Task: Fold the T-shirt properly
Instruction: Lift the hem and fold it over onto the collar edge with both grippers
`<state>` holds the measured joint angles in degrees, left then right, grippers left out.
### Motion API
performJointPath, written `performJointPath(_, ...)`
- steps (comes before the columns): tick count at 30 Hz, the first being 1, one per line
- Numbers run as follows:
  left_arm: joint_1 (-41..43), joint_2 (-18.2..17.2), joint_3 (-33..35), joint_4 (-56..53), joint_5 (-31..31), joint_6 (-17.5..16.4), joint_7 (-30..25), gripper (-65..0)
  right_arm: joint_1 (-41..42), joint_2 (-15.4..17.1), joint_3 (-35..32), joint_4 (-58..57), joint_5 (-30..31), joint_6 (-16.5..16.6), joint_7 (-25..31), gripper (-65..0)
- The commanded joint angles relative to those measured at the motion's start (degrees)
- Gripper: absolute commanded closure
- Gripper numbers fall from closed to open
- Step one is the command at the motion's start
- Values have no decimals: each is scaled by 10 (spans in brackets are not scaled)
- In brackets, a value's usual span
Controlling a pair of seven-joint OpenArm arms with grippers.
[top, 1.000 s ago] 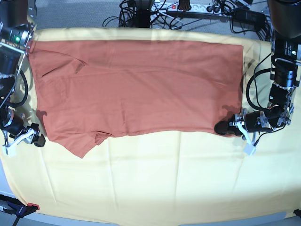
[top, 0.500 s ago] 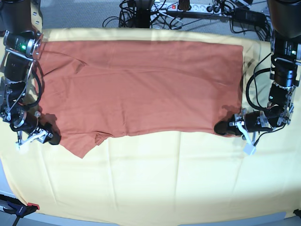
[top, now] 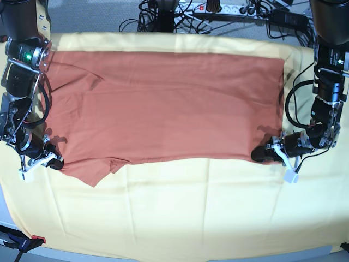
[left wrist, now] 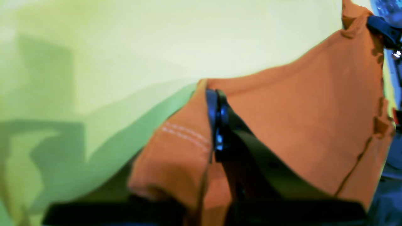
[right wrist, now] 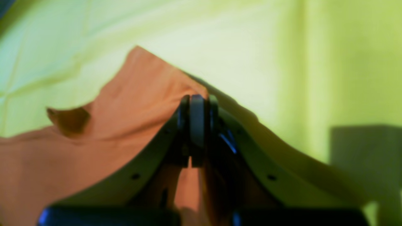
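Note:
The rust-orange T-shirt (top: 163,103) lies spread flat on the pale yellow cloth (top: 191,213), with a sleeve pointing to the front left. My left gripper (top: 260,154) is at the shirt's front right corner. In the left wrist view it (left wrist: 216,122) is shut on the stitched hem (left wrist: 185,135), and the fabric (left wrist: 298,110) is tented up. My right gripper (top: 56,162) is at the shirt's front left edge by the sleeve. In the right wrist view it (right wrist: 196,125) is shut on the raised fabric edge (right wrist: 125,110).
The yellow cloth covers the whole table and runs wide in front of the shirt. Cables and a power strip (top: 218,8) lie behind the table's far edge. A clamp with a red tip (top: 22,240) sits at the front left corner.
My right gripper moved in from the left to the shirt's edge by the sleeve and shut on it. The shirt has shifted slightly toward the front; my left gripper moved with its corner.

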<state>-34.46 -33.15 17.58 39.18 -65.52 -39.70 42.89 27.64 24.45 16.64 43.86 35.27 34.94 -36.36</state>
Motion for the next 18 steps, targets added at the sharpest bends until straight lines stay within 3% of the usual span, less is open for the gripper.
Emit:
performJointPath(1, -17, -9, -5, 6, 4, -3, -23, 0, 21, 10, 2, 9, 0, -5, 24, 0)
performJointPath(7, -25, -5, -5, 6, 76, -3, -115, 0, 35, 11, 2, 9, -43, -28, 50, 0)
performJointPath(18, -94, 20, -5, 6, 147, -3, -157, 0, 65, 10, 2, 9, -86, -47, 74, 0)
